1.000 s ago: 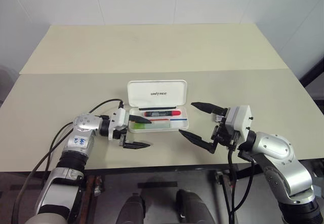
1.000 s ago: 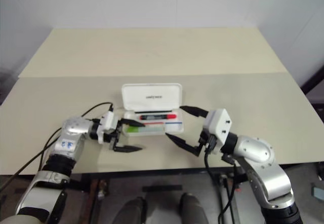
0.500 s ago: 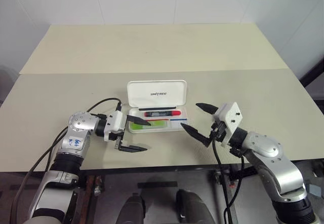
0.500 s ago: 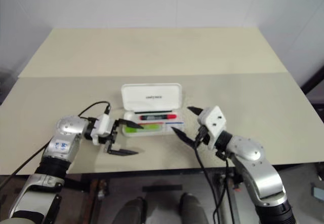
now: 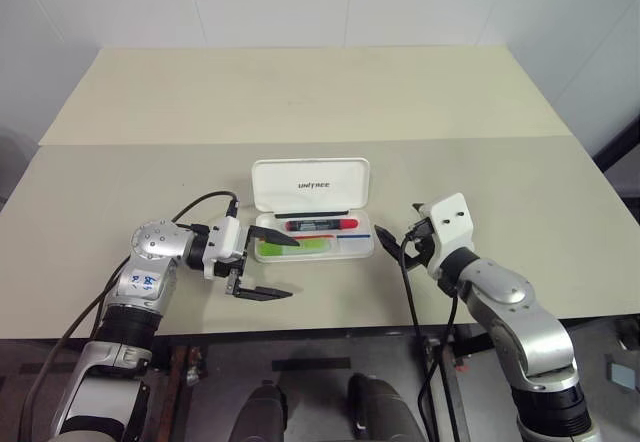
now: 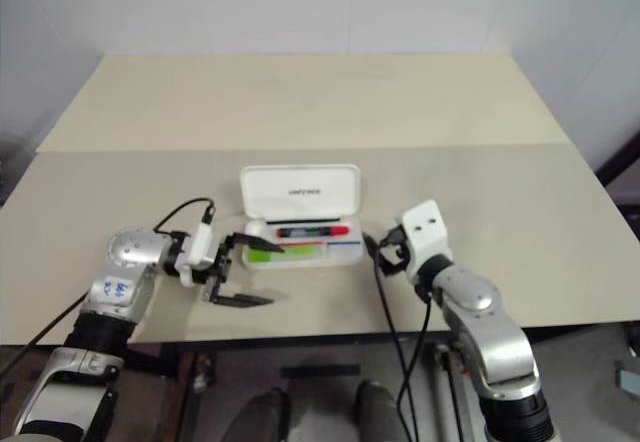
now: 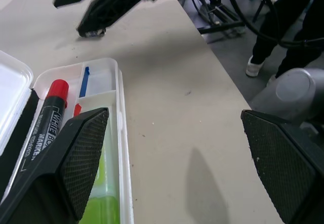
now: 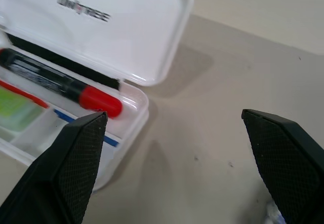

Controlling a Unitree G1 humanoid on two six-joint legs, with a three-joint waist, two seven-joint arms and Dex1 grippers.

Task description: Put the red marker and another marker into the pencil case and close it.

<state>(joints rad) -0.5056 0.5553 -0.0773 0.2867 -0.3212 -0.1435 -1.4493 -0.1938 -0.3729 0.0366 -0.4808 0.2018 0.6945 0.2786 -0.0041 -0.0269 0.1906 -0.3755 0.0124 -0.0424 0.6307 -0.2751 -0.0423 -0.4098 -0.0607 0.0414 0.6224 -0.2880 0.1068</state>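
Both markers already lie inside the pencil case (image 5: 313, 247) on the counter (image 5: 520, 177): the red marker (image 5: 320, 225) toward the lid, another marker (image 5: 293, 247) in front of it. Over the last second our right claw (image 5: 397, 246) twisted upright at the case's right end and drew back slightly. Our left claw (image 5: 263, 263), spread wide, holds nothing, one finger over the case's left end. The right is spread and empty too.
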